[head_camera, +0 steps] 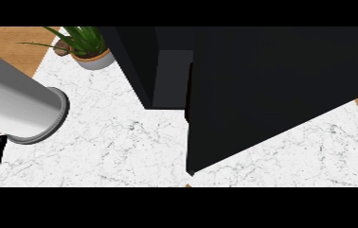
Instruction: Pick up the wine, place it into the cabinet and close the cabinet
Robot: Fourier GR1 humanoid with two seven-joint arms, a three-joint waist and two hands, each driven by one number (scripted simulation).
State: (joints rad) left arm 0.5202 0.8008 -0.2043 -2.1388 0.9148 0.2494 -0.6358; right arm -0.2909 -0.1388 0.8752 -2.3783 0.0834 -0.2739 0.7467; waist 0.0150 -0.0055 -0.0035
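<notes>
The black cabinet [150, 61] stands at the back of the white marble counter [119, 146]. Its large dark door [272, 94] swings out towards me and covers the middle and right of the view. A narrow gap shows between the door's edge and the cabinet body. No wine bottle shows anywhere. My left grey forearm [24, 104] comes in from the left edge and ends in a ringed wrist. Only a black sliver of the left hand [3, 149] shows below it at the edge. The right hand is outside the view.
A potted green plant [91, 49] in a pale pot stands at the counter's back left, beside the cabinet. Wooden floor [21, 42] shows beyond the counter's left corner. Bare marble lies between the forearm and the door.
</notes>
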